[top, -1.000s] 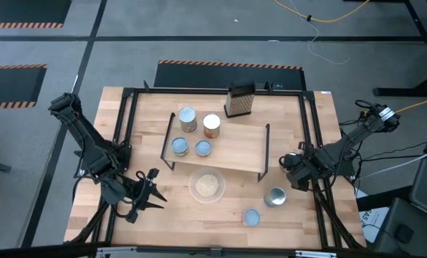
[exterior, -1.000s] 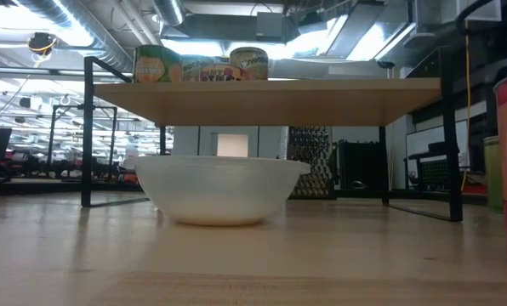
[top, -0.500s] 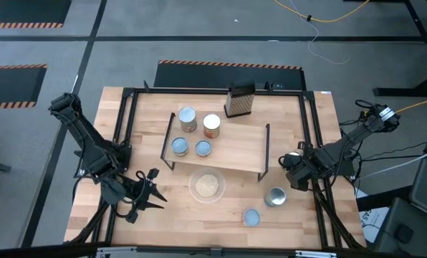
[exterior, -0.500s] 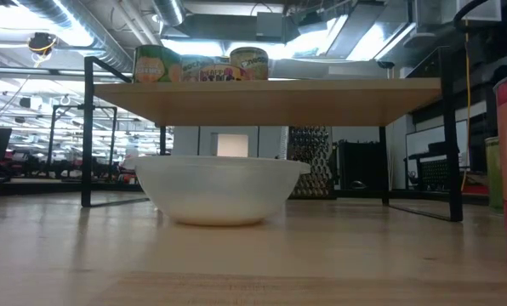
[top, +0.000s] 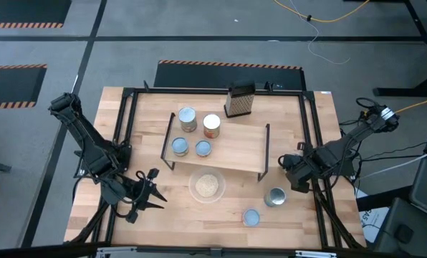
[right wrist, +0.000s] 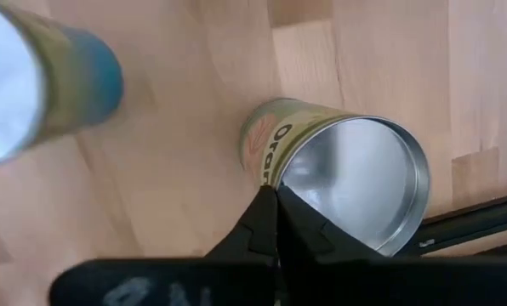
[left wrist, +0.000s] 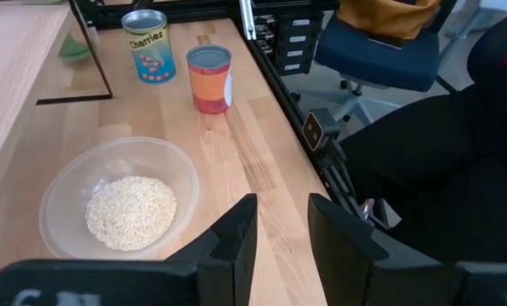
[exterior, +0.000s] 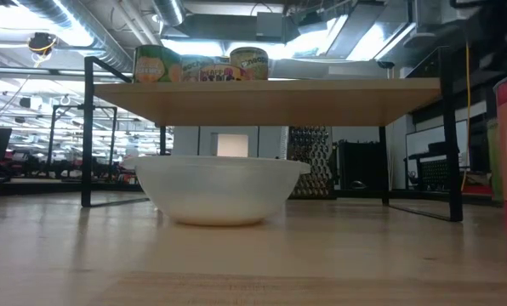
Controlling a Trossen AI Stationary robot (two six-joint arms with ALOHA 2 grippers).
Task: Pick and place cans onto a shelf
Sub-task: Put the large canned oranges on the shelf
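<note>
The shelf [top: 235, 147] stands mid-table with several cans [top: 187, 118] on its left half. On the table to its right stand a blue-labelled can [top: 274, 196] and an orange-red can [top: 251, 217]. My right gripper [top: 294, 174] points down beside the shelf's right end and is shut on a green-labelled can [right wrist: 347, 183], which it hides in the high view. That can shows at the right edge of the low view [exterior: 495, 166]. My left gripper [top: 156, 192] waits open at the near left, aimed across the rice bowl [left wrist: 117, 200]. My right gripper has the green can by the rim [right wrist: 270, 174] of its silver top, on one side of the can. One finger lies on the label side, the other over the silver top. The fingers come from above, pointing down. Whether the can's base is off the table I cannot tell.
A dark box grater [top: 240, 99] stands behind the shelf. The clear bowl [top: 207, 185] of rice sits in front of it. Black rails [top: 310, 136] frame the tabletop, one close to my right gripper. The shelf's right half [top: 246, 154] is bare wood.
My right gripper has risen a little beside the shelf's right end. The green can at the right edge of the low view stands slightly higher than before.
</note>
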